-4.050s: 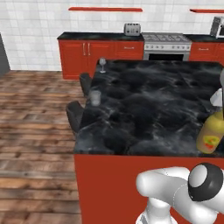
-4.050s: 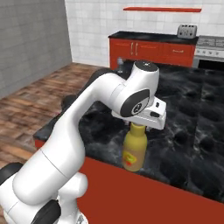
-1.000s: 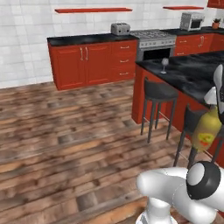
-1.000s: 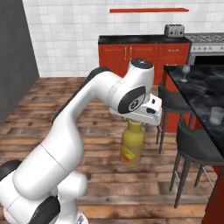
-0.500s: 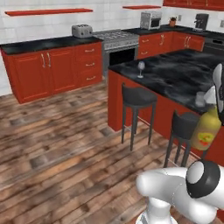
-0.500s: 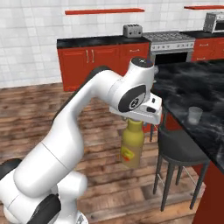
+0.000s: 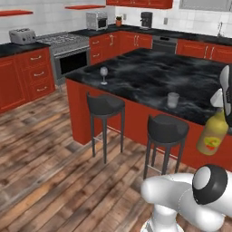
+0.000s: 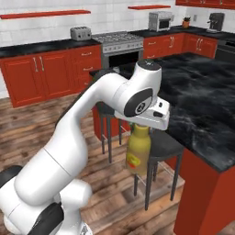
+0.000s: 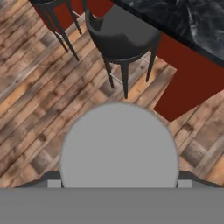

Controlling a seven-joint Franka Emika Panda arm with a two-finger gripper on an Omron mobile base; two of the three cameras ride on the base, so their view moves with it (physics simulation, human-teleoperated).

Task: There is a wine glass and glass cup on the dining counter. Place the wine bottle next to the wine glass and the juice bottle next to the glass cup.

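The juice bottle (image 8: 138, 153), stout and yellow-orange with a yellow, red-marked label, is held upright above the floor by the pincer (image 8: 142, 125), clamped on its neck, beside the bench (image 7: 154, 77).

A large round grey cap of the juice bottle (image 9: 119, 146) sits between the two finger tips (mostly hidden). Beyond it, a black bar stool (image 9: 122, 37) stands on wooden plank flooring (image 9: 35, 109), beside the dining counter (image 9: 188, 74).
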